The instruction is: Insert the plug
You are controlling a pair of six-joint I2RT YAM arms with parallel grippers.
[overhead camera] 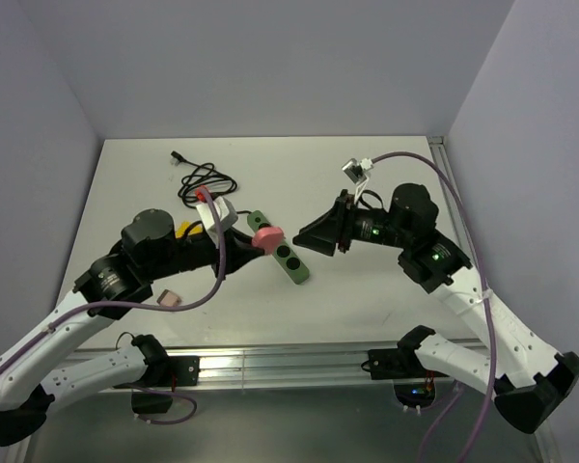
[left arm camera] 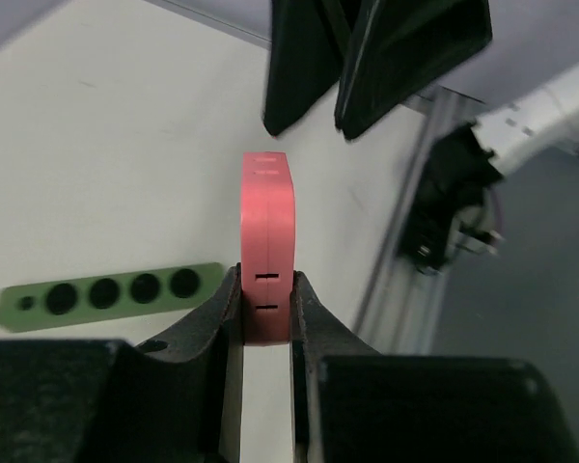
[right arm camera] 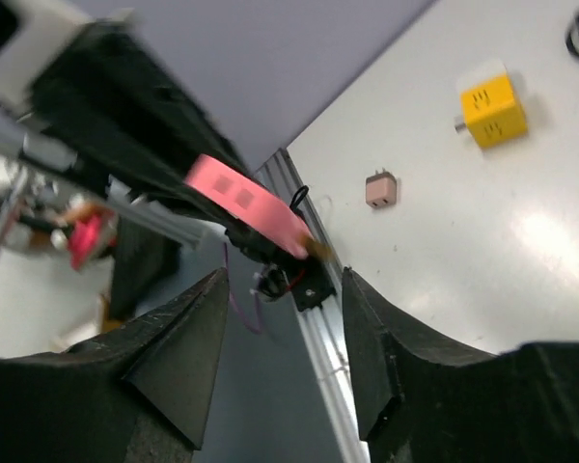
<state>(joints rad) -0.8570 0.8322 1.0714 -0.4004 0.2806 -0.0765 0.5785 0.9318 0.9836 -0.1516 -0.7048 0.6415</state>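
Left gripper is pinching the plug by its 2 flat faces; it is probably rigid, light, slippery. Right gripper is hanging open, empty.

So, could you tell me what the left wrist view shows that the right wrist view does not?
Only the left wrist view shows the green power strip with its round sockets. Only the right wrist view shows the yellow adapter and a small brownish plug. Both show the pink plug clamped in the left gripper.
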